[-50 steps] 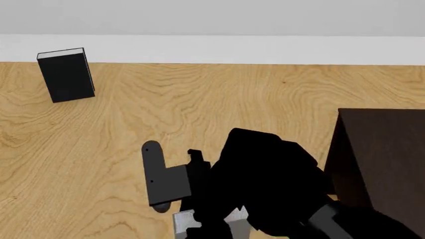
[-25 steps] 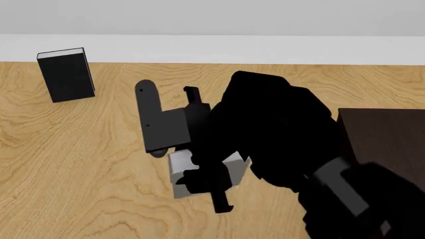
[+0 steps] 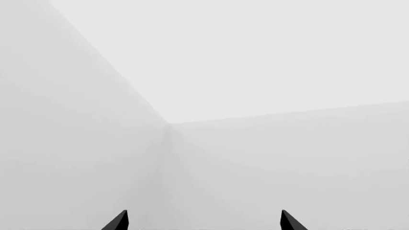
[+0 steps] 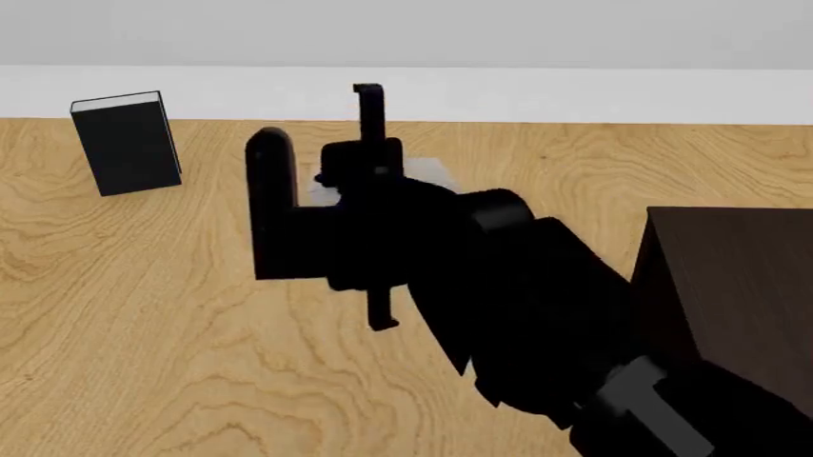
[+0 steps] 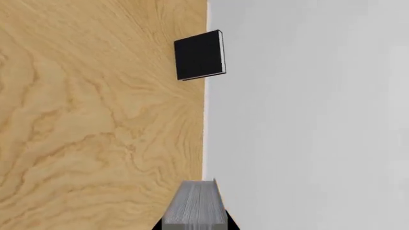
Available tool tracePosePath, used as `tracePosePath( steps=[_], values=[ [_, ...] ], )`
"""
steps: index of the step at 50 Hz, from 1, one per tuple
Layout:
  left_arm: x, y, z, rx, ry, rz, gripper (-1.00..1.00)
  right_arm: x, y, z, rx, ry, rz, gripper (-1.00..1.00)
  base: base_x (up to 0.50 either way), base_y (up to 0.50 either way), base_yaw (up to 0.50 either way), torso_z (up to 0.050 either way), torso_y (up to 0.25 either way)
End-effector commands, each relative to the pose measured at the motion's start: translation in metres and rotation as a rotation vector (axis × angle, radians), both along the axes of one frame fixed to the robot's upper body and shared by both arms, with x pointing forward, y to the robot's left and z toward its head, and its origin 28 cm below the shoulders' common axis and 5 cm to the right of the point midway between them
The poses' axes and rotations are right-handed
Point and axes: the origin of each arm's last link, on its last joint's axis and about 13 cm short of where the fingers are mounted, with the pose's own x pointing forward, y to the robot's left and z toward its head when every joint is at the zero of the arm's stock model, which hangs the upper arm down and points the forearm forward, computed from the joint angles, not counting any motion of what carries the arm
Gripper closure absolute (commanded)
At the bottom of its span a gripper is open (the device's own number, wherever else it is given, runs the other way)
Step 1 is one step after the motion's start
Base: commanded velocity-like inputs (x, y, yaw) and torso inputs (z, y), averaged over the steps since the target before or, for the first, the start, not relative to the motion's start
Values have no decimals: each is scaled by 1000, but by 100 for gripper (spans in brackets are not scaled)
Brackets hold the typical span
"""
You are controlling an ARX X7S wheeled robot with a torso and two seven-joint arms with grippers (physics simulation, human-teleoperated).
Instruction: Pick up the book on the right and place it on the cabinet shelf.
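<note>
My right gripper (image 4: 368, 181) is raised over the wooden floor, shut on the light grey book (image 4: 432, 173), which shows only as pale slivers behind the black fingers. The right wrist view shows the book's grey spine between the two dark fingertips of the right gripper (image 5: 193, 225). The dark brown cabinet (image 4: 743, 286) stands at the right edge, lower than the held book; its shelf is hidden from here. My left gripper (image 3: 203, 223) is open, with only blank grey wall ahead.
A black-covered book (image 4: 128, 143) stands upright at the far left near the white baseboard, also seen from the right wrist as the black book (image 5: 200, 55). Wooden floor (image 4: 152, 324) spreads between it and the cabinet.
The right arm has risen with the grey book, from low in the head view up to near the baseboard line. The black book and cabinet have not moved.
</note>
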Motion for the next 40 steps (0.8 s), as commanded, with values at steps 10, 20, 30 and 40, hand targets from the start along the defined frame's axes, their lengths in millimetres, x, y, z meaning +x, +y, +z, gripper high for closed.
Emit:
tracePosePath(
  steps=[10,20,30,40],
  values=[
    [2,-4,1,6,4,-9,-100,-40,5,-37,51,-485,-32,100,0,0,0,0,1],
    [3,-5,2,9,7,-15,-100,-61,2,-54,78,-573,-99,100,0,0,0,0,1],
    [6,-7,1,7,9,-30,-100,-79,1,-86,75,-661,-152,100,0,0,0,0,2],
    [10,-10,0,8,11,-41,-100,-99,-2,-114,41,-668,-149,100,0,0,0,0,1]
  ],
)
